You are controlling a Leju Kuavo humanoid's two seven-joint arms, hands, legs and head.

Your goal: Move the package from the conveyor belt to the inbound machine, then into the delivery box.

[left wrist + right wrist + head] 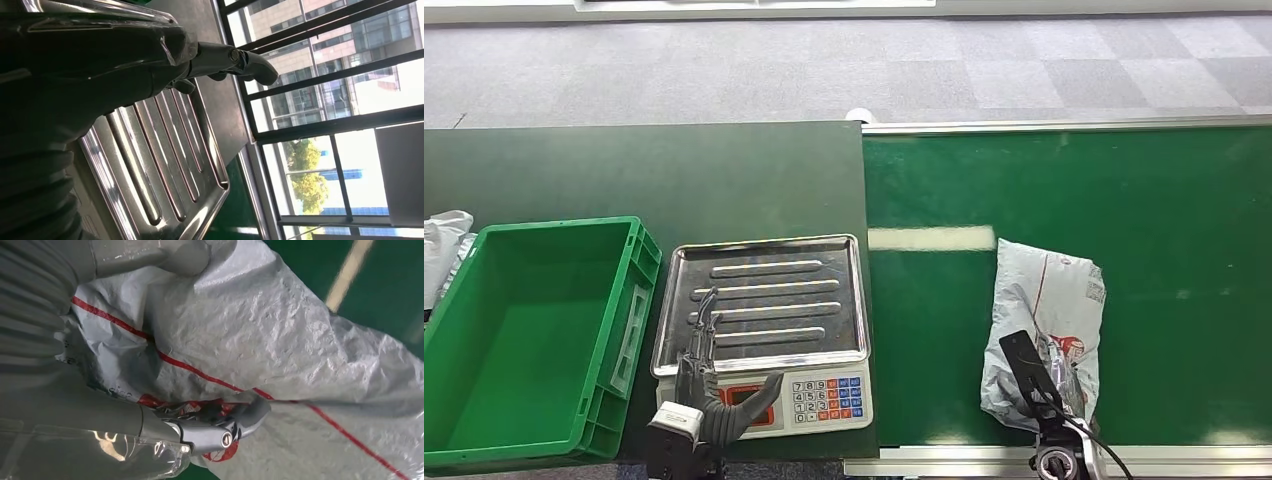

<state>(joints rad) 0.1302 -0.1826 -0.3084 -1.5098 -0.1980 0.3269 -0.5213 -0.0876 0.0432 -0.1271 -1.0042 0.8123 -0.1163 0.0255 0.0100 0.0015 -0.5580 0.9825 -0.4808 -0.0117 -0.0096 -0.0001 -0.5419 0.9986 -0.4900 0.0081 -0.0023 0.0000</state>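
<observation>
Head view looks down on a dark green surface (644,170) on your left and a brighter green conveyor belt (1124,190) on your right. Your grey crumpled plastic package with red printing (1049,330) is held in your right hand above the belt, near its front edge. Your right hand (1039,385) grips the near end of that package; from the right wrist view its dark fingers (240,422) and grey thumb (165,255) press against the wrinkled plastic on either side, holding it, and the package has left the belt. Left of the belt, on the surface, sits a white electronic scale with a ribbed steel tray (764,300) and a coloured keypad. Your left hand (714,400) hovers over the scale's front edge, fingers (702,325) spread apart and stretched across the tray, holding nothing. Further left stands a green plastic crate (529,330), with a pale bag (444,245) just beyond its far corner.
</observation>
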